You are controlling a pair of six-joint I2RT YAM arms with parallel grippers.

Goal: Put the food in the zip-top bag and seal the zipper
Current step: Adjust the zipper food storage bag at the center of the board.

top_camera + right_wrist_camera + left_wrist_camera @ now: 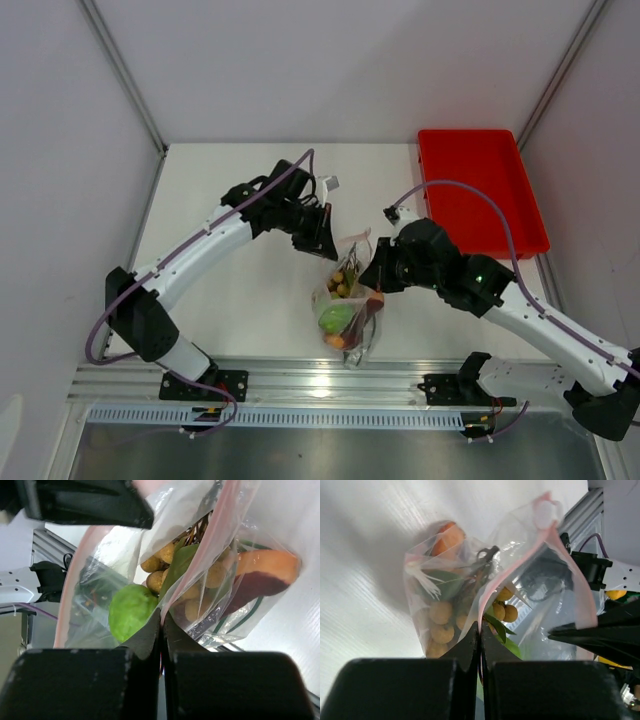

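The clear zip-top bag [350, 305] hangs between my two grippers near the table's front edge. Inside it are the tan round fruits [441, 613], the green round fruit [131, 611], a green onion [247, 615] and the dark purplish-red piece [257, 584]. My left gripper [480, 625] is shut on the pinkish zipper strip [492, 587] at one side of the mouth. My right gripper [161, 612] is shut on the strip [200, 567] at the other side. In the top view the left gripper [322, 240] and the right gripper [372, 275] flank the bag's mouth, which gapes open between them.
A red plastic tray [480, 190] stands at the back right of the table. The aluminium rail [330, 385] runs along the near edge just below the bag.
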